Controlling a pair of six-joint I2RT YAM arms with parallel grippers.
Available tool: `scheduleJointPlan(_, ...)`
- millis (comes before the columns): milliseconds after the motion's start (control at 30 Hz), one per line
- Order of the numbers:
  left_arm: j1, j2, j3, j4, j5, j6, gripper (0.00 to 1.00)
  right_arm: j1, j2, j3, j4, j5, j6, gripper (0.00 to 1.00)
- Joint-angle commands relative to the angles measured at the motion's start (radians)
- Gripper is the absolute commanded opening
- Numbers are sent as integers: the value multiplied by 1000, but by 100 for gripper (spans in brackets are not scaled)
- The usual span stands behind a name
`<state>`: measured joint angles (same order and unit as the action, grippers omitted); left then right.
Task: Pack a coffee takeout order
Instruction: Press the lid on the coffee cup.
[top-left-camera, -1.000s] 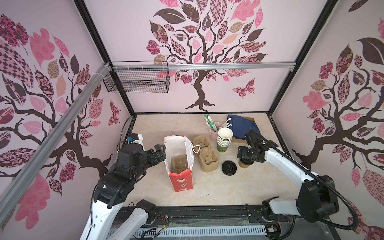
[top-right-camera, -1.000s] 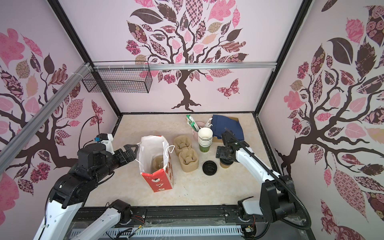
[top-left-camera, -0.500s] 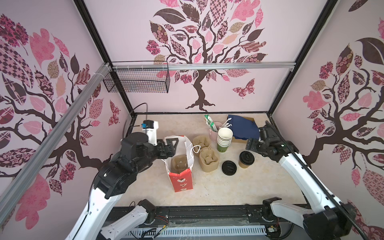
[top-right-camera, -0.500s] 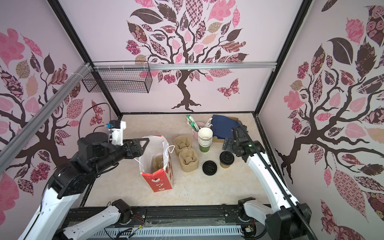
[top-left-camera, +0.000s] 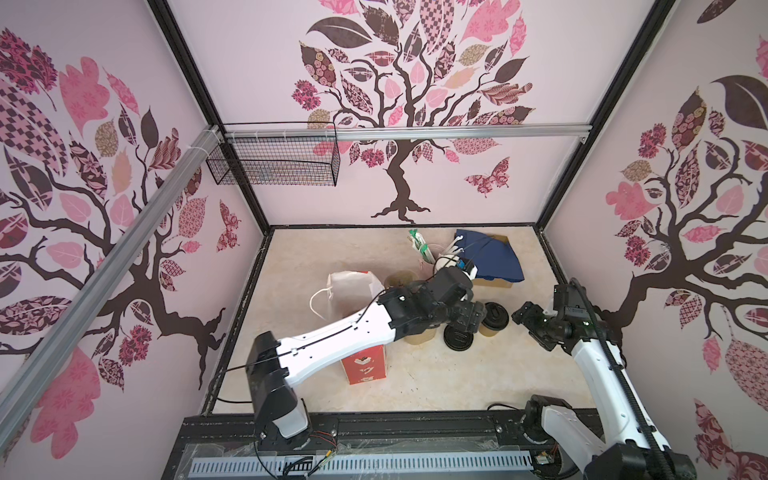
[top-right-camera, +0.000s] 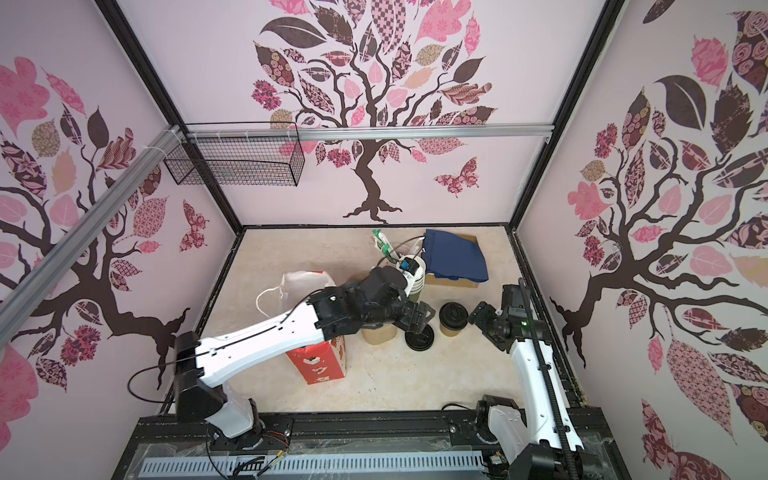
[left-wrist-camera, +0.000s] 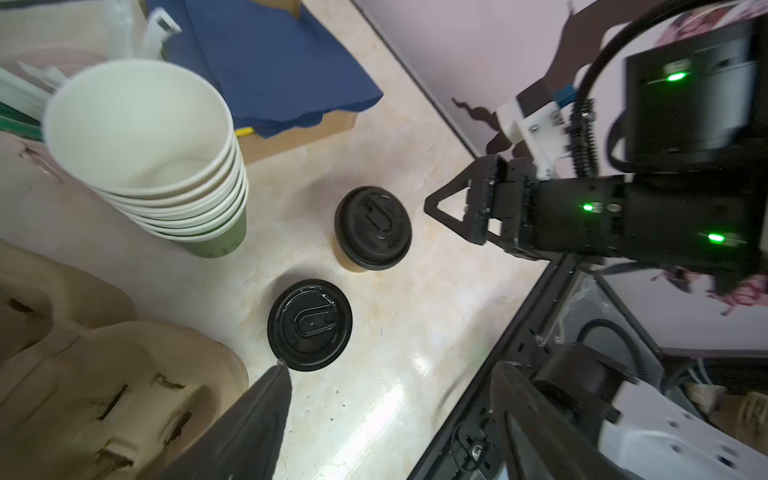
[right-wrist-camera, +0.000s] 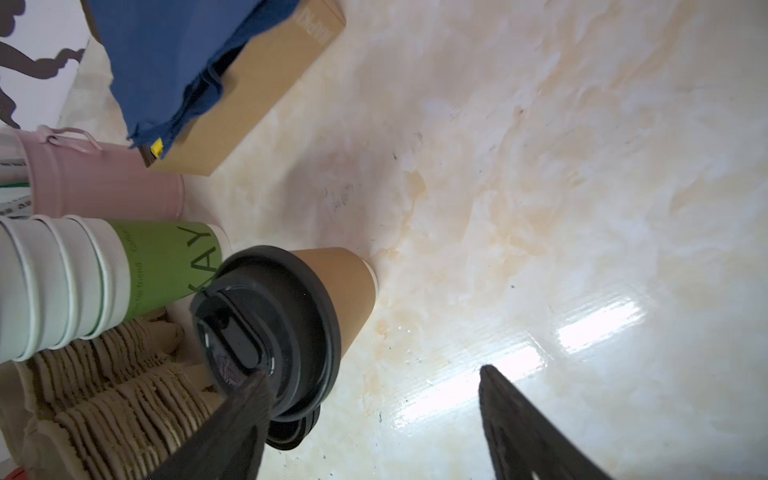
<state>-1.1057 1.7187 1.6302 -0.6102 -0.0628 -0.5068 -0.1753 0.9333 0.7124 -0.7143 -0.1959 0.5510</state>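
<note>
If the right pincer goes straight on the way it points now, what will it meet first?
Probably the lidded paper cup: one finger of the open right pincer lines up with its black lid, though depth is unclear.

Lidded brown paper cup (left-wrist-camera: 372, 228) stands upright on the counter (left-wrist-camera: 415, 332) between left fingers (left-wrist-camera: 257, 424) and right fingers (left-wrist-camera: 478, 230); tan pulp carrier (left-wrist-camera: 104, 395) beside the left fingers, navy napkin (left-wrist-camera: 266, 62) beyond.

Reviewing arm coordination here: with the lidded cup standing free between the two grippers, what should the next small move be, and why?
Probably ease the left gripper forward, past the loose lid, until its open jaws bracket the paper wall of the lidded cup. That cup stands free on the table, the right gripper is open and apart from it, and the left hovers just short.
</note>
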Motion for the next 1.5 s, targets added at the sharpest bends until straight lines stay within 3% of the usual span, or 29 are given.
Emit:
scheduleJointPlan(0,23,86,106,13,-13,-29,77,1,-30,-12,76,-46,33,79)
scheduleJointPlan(233,85,274,213,34,74,-63,72,2,5,-43,117,-89,16,74)
scheduleJointPlan(500,93,406,304,28,123,-81,61,2,20,-62,126,-134,6,68)
scheduleJointPlan(1467,99,553,322,38,167,-150,46,1,61,-134,154,-119,49,61)
